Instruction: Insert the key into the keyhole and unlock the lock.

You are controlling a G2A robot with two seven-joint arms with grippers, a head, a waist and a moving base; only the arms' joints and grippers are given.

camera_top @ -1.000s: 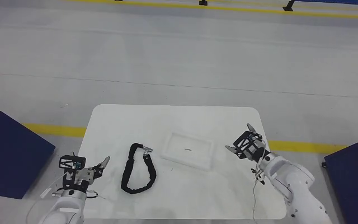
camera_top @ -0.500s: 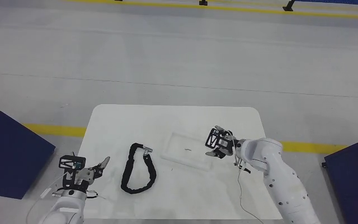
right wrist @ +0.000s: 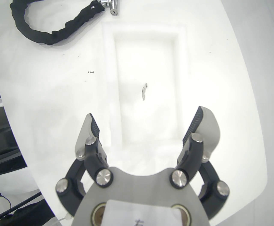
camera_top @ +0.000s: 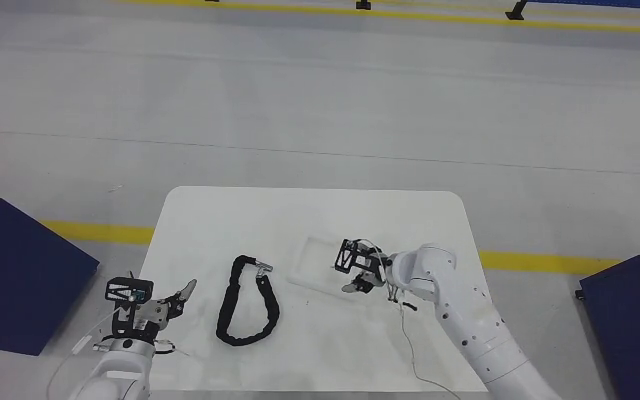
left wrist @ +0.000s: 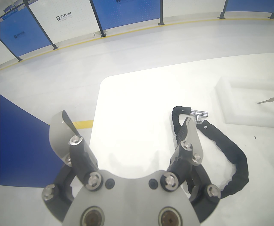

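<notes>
A black sleeved chain lock (camera_top: 247, 302) lies looped on the white table, its metal lock cylinder (camera_top: 263, 268) at the far end; the keyhole end (right wrist: 113, 9) faces the tray. The small silver key (right wrist: 144, 92) lies flat inside the shallow white tray (right wrist: 107, 64). My right gripper (right wrist: 145, 113) hangs open just above the tray's near end, a short way from the key, with nothing between its fingers. My left gripper (left wrist: 126, 117) stands wide open and empty at the table's left front corner, beside the chain lock (left wrist: 224, 145); the key (left wrist: 266, 100) lies far off.
The white table (camera_top: 300, 215) has rounded corners and bare surface beyond the tray (camera_top: 315, 262). A thin cable trails from the right arm (camera_top: 450, 310) over the table's front right. Blue barrier panels (camera_top: 35, 275) stand off both front corners.
My right arm has swung left from the table's right edge to over the tray, gripper still open. The left arm, chain lock and key have stayed put.
</notes>
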